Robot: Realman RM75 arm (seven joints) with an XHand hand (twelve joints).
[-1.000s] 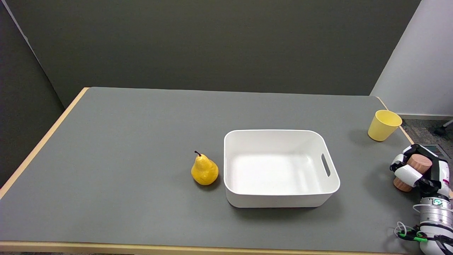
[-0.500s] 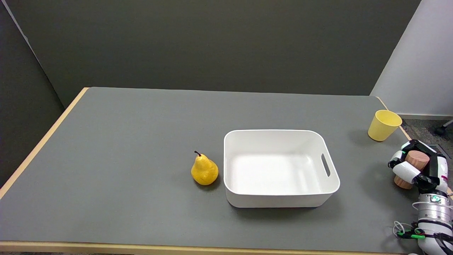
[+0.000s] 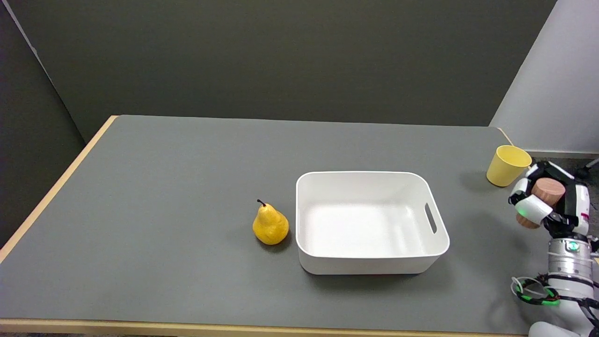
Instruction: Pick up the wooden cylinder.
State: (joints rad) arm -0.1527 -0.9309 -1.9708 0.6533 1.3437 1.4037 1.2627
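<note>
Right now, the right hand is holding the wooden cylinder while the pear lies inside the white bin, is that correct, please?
Not quite. The head view shows the pear standing on the table just left of the white bin, not inside it. The right hand does hold the wooden cylinder.

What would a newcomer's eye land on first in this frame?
Probably the big white bin in the middle of the grey table, with a yellow pear standing just to its left. Next, at the right edge, the right hand holds the wooden cylinder, its fingers wrapped around it, close beside a yellow cup.
</note>
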